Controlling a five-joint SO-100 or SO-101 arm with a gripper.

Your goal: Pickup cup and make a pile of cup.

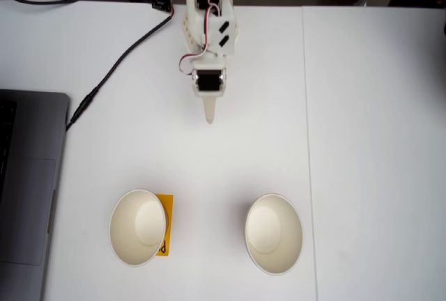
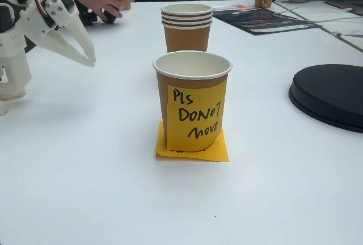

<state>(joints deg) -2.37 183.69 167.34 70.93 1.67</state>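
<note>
Plain cups already stacked, the front cup stands apart.

My pincer (image 2: 85, 58) hangs empty, fingers slightly parted, well short of the cup (image 1: 138, 226) with the yellow note; the plain stack (image 1: 273, 233) waits beside it on the table (image 1: 362, 141).

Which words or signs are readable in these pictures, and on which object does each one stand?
"PLS DO NOT move": handwritten on the yellow note stuck to the front cup.
Dark mark on the note's lower corner in a fixed view: too small to read.
Dark printed sheet on the far table: unreadable.
</note>
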